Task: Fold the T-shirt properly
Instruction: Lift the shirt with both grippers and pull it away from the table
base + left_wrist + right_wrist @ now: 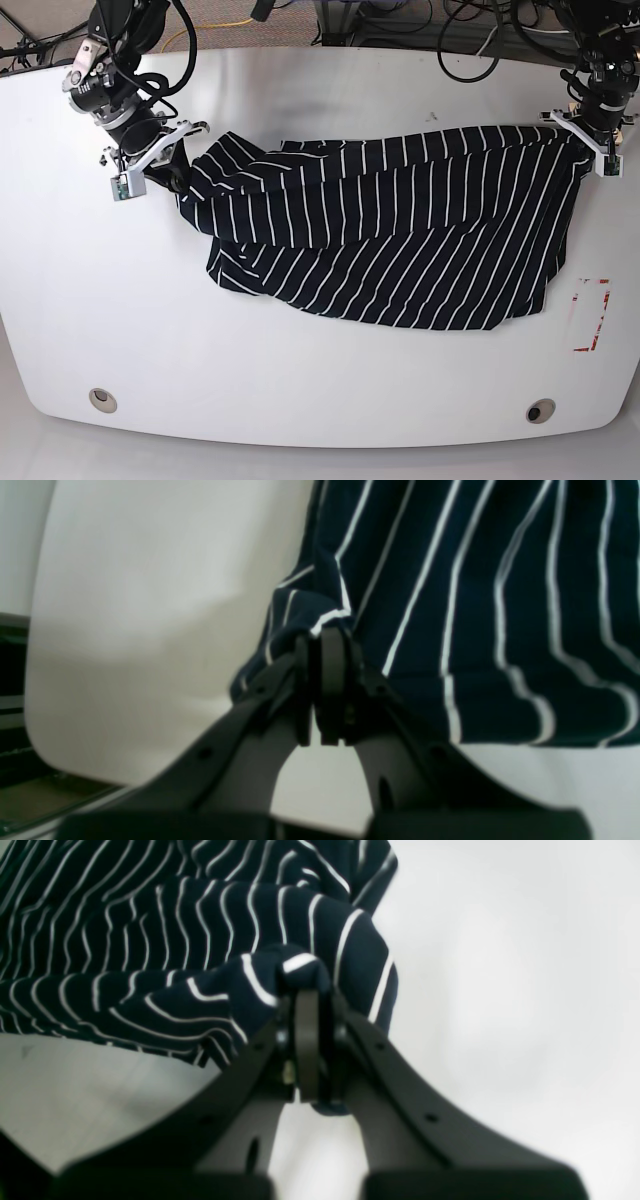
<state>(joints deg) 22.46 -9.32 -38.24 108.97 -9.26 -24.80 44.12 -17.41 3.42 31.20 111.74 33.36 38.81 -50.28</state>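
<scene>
The bench (320, 400), a single white slab, is being used as the work surface, and one T-shirt (400, 240) is being spread across it, lying flat in its lower part and bunched along its upper edge. Its long axis is being kept on the line running from one hand to the other, so the cloth is being stretched between them rather than lying off to one side of either.

Two hands are counted. The right hand (172, 160) is being kept closed on one end of the shirt; in its wrist view a fold of striped cloth (280, 975) is being pinched at the tips of the right hand (312, 1005), with the rest of the garment trailing away ahead of it and to its left. The left hand (590, 135) is being kept closed on the opposite end; in its wrist view a gathered corner (320, 615) is being pinched by the left hand (320, 640), the body of the shirt extending ahead and to its right.

Neither hand is judged nearer: each is already touching its own end. The coming fold is judged to depend on both ends being carried together across the long axis.
</scene>
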